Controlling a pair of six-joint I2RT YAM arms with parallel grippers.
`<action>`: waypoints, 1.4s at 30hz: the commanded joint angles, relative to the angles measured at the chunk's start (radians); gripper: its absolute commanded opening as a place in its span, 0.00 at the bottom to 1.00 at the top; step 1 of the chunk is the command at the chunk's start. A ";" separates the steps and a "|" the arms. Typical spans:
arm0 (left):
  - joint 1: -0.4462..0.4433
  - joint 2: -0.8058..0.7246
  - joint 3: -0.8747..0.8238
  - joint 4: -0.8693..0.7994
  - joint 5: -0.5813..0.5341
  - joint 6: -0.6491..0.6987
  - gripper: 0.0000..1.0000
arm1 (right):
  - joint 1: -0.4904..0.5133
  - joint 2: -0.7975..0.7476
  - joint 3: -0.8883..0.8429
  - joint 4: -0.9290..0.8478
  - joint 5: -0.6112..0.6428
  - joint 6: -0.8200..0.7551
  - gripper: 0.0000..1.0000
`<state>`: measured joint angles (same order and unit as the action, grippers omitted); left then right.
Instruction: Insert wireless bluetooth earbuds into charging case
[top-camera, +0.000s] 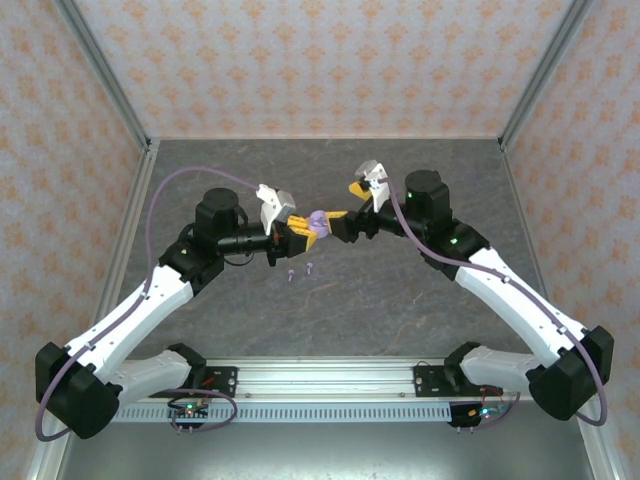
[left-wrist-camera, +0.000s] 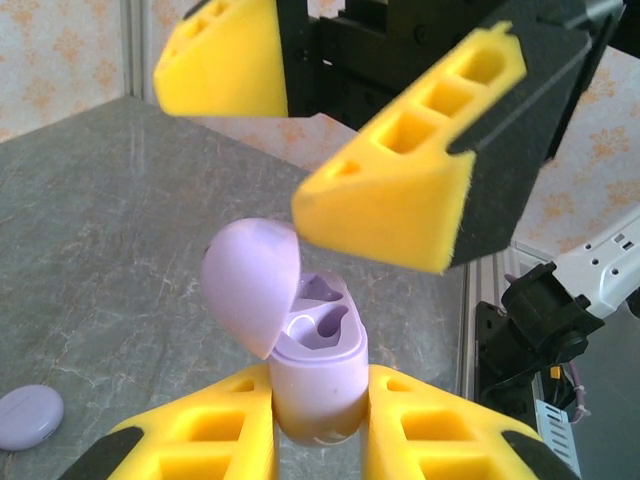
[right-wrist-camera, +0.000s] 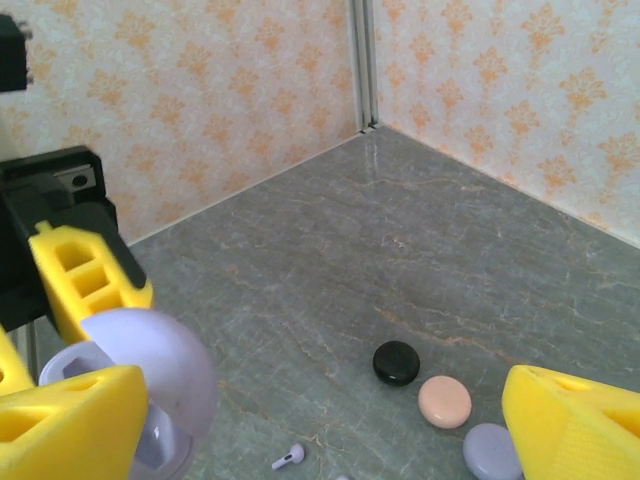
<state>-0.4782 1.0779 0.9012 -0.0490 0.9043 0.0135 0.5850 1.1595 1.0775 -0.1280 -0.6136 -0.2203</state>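
On the left, the left tool (top-camera: 303, 232) is clamped on the lower body of the small lilac plastic charging case (left-wrist-camera: 318, 370), with one yellow foam pad against each side. It holds the case upright and clear of the grey stone-patterned table (top-camera: 420, 290). That is probably so the sockets face up and another tool can reach them from above. The case's domed lid (left-wrist-camera: 252, 283) is hinged back to one side, and the two moulded sockets beneath it look empty.

Just below the case on the table lie two tiny lilac stemmed earbuds (top-camera: 310, 267), side by side but not touching. Neither is in the case yet, so I judge that the inserting has not begun.

To the right, the right tool (right-wrist-camera: 325, 410) has its jaws wide apart and carries nothing. One of its pads sits just beside the open lid, and the other is well off to the side. With the left tool steadying the case, the right one seems free to go down for an earbud.

Behind the earbuds, a black round disc (right-wrist-camera: 397, 362), a pink round disc (right-wrist-camera: 444, 401) and a lilac round disc (right-wrist-camera: 491, 452) lie in a close row on the table, away from the case.
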 joint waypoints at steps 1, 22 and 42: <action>-0.010 -0.009 0.018 -0.012 0.013 0.034 0.22 | -0.008 0.017 0.058 -0.030 0.007 0.011 0.92; -0.010 -0.220 0.017 -0.257 -0.210 0.174 0.20 | -0.024 0.142 0.112 -0.212 0.026 0.442 0.78; -0.010 -0.342 0.051 -0.264 -0.109 0.184 0.15 | 0.239 0.696 0.328 -0.392 0.176 0.694 0.49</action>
<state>-0.4782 0.7376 0.9176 -0.3290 0.7589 0.1852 0.8040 1.7996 1.3586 -0.4404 -0.4816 0.4393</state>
